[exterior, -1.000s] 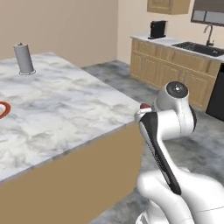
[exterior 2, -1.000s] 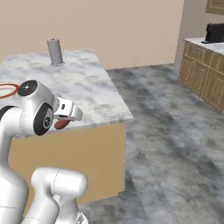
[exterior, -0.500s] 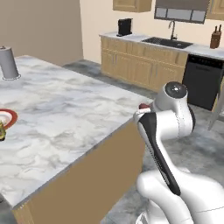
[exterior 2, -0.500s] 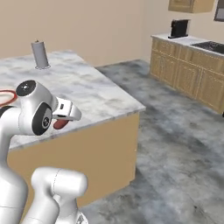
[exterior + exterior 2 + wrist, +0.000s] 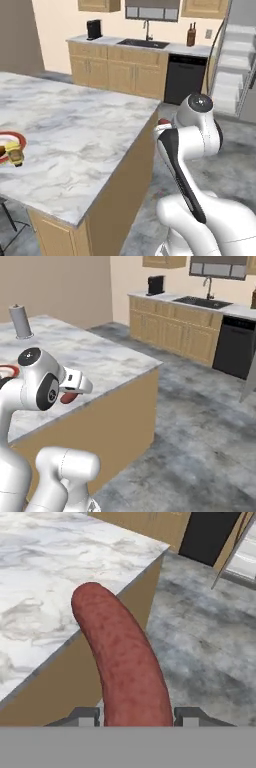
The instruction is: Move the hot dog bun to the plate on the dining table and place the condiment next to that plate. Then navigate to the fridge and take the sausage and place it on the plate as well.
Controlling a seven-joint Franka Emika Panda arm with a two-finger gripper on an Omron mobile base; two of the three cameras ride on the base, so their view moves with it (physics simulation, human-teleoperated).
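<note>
left base view looks across the marble dining table (image 5: 75,135) to a far wall of wood cabinets (image 5: 120,72) with a sink (image 5: 142,43), a coffee machine (image 5: 93,29) and a black dishwasher (image 5: 185,77). since a second ago the whole scene has swung sideways as the base turned. at that view's left edge sit the red-rimmed plate (image 5: 6,137) and the condiment (image 5: 15,154) beside it; right base view adds a paper towel roll (image 5: 20,321). hand view shows the gripper (image 5: 135,716) clamped on the sausage (image 5: 120,657), over the table's edge.
</note>
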